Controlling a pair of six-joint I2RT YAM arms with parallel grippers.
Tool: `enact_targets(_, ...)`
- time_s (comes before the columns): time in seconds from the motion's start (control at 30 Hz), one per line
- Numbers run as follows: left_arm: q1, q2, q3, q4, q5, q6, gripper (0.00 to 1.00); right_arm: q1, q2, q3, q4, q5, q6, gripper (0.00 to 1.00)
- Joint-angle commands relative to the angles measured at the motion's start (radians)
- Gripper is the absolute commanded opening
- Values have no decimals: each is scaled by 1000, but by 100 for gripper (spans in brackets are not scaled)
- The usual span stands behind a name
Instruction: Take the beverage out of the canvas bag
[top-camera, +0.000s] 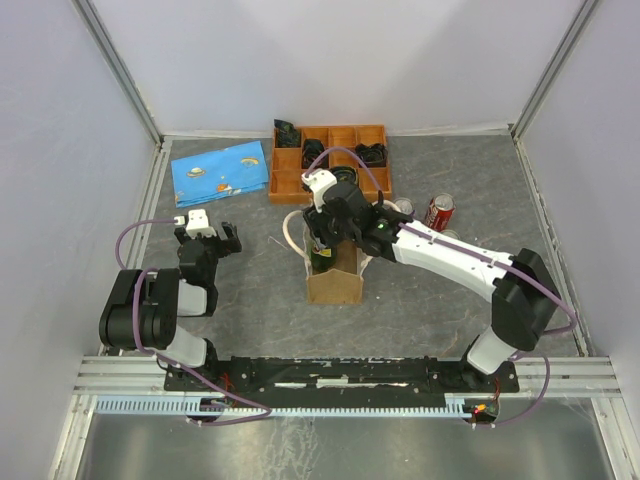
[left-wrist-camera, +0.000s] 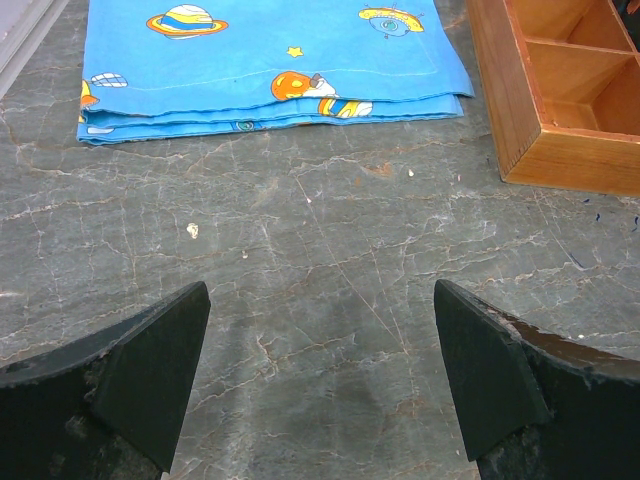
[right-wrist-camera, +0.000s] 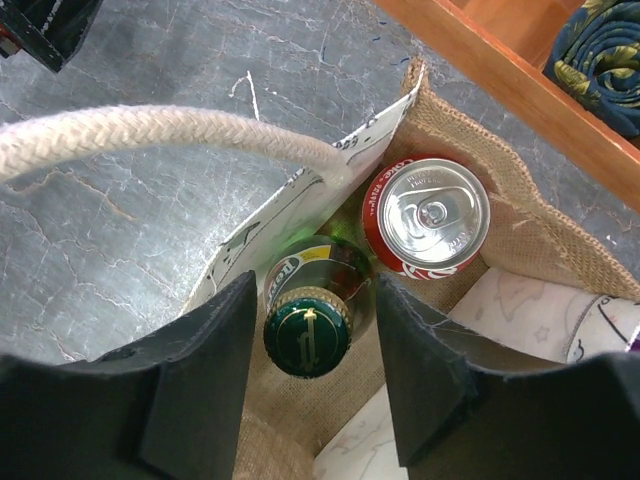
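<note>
The right pincer is hanging open in the mouth of the bag, its jaws flanking the cap of the green bottle without touching it. The grasp looks to be the step in hand. The next move is calling for a slight descent, closing on the neck, then lifting straight up clear of the rope handle. A red can is standing beside the bottle. The bag is sitting mid-table, just near of the tray. The left pincer is hovering open at the left.
</note>
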Motion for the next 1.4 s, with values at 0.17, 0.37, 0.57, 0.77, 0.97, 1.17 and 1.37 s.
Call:
enact_targets(0.17,-3,5,23,41,-3,44,99,3,16,-8,64,-9,2,42)
enact_targets(0.37,-4,5,23,40,-4,44,99,3,33,-7,61,-5,0,8)
enact_targets(0.57,-3,5,23,40,-3,44,99,3,23,26,52,-24,-25,0)
enact_targets(0.77,-3,6,23,41,-3,44,99,3,-18,110,47,-15,-38,0)
enact_targets(0.97,-3,5,23,40,-5,43,99,3,-72,215,13,-22,-49,0)
enact_targets(1.17,-3,7,22,40,-5,44,99,3,-149,257,29,32,-104,0)
enact_targets(1.37,-3,5,23,41,-4,44,99,3,-233,297,56,168,-217,0)
